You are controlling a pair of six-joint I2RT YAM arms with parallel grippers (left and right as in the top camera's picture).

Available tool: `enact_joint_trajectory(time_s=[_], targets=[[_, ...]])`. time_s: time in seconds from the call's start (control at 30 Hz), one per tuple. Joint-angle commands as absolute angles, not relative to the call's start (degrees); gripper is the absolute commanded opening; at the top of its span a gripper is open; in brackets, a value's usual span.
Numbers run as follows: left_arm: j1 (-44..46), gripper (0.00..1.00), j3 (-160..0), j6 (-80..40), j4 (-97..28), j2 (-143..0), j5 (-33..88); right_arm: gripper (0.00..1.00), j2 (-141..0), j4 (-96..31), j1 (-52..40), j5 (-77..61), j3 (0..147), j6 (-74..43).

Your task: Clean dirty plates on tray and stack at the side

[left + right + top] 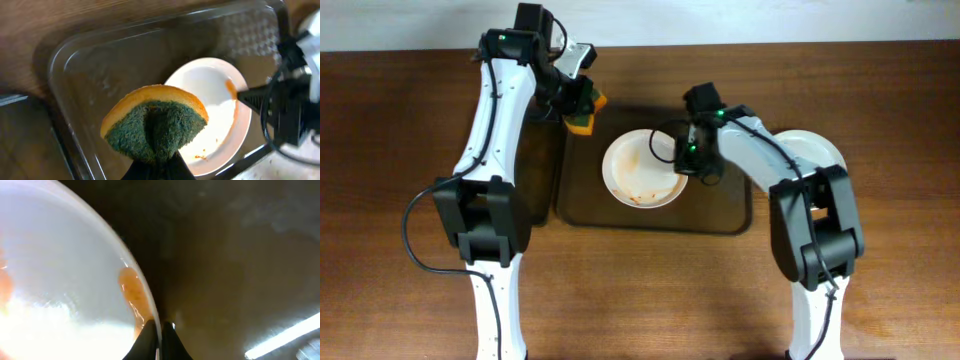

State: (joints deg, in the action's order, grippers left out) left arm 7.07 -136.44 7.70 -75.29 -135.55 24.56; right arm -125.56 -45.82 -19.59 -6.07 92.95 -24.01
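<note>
A white plate streaked with orange-red sauce lies on the dark brown tray. My right gripper is shut on the plate's right rim; in the right wrist view its fingers pinch the rim of the plate beside a sauce smear. My left gripper is shut on a folded yellow and green sponge and holds it over the tray's top left corner. In the left wrist view the sponge hangs above the tray, left of the plate. Another white plate lies right of the tray.
A smaller dark tray lies left of the brown tray, under my left arm. The wooden table surrounds both trays.
</note>
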Motion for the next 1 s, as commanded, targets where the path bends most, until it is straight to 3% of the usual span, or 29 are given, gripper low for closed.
enact_joint_trajectory(time_s=[0.0,0.03,0.07,0.1,0.13,0.2,0.33,0.4,0.43,0.5,0.57,0.7,0.97], targets=[[7.1,0.0,-136.9,0.6,-75.0,-137.6,21.1,0.04,-125.4,-47.7,-23.5,12.1,92.6,-29.5],[7.1,0.0,-136.9,0.0,-75.0,-138.4,21.1,0.05,-125.4,-47.7,-23.9,12.1,92.7,-29.5],[7.1,0.0,-136.9,-1.2,-75.0,-139.0,21.2,0.2,-125.4,-47.6,-24.0,12.1,92.7,-29.4],[7.1,0.0,-136.9,-1.8,-75.0,-139.8,21.2,0.43,-125.4,-47.4,-23.5,11.1,93.1,-27.5],[7.1,0.0,-136.9,-1.8,-75.0,-140.0,21.2,0.55,-125.4,-46.5,-22.9,8.4,93.4,-23.6],[7.1,0.0,-136.9,-1.7,-74.6,-140.1,21.2,0.59,-125.4,-43.6,-20.8,0.3,93.7,-15.0],[7.1,0.0,-136.9,-1.7,-74.1,-140.1,21.1,0.31,-125.4,-39.1,-17.6,-5.5,93.7,-13.5],[7.1,0.0,-136.9,-1.7,-74.0,-140.1,21.1,0.23,-126.0,-38.6,-17.5,-6.3,93.7,-13.5],[7.1,0.0,-136.9,-1.7,-74.0,-140.1,21.2,0.05,-126.3,-39.0,-17.6,-6.9,93.6,-13.6],[7.1,0.0,-136.9,-1.7,-74.0,-140.1,21.2,0.04,-126.4,-40.3,-17.5,-6.8,93.6,-17.4],[7.1,0.0,-136.9,-1.7,-74.1,-140.1,21.2,0.04,-126.4,-43.4,-17.2,-0.6,93.6,-31.4],[7.2,0.0,-136.9,-1.7,-74.7,-140.1,21.1,0.04,-126.4,-51.0,-17.0,0.7,93.6,-45.6],[17.8,0.0,-132.2,0.2,-73.0,-141.2,22.5,0.04,-126.4,-51.7,-17.2,0.6,93.4,-44.4]])
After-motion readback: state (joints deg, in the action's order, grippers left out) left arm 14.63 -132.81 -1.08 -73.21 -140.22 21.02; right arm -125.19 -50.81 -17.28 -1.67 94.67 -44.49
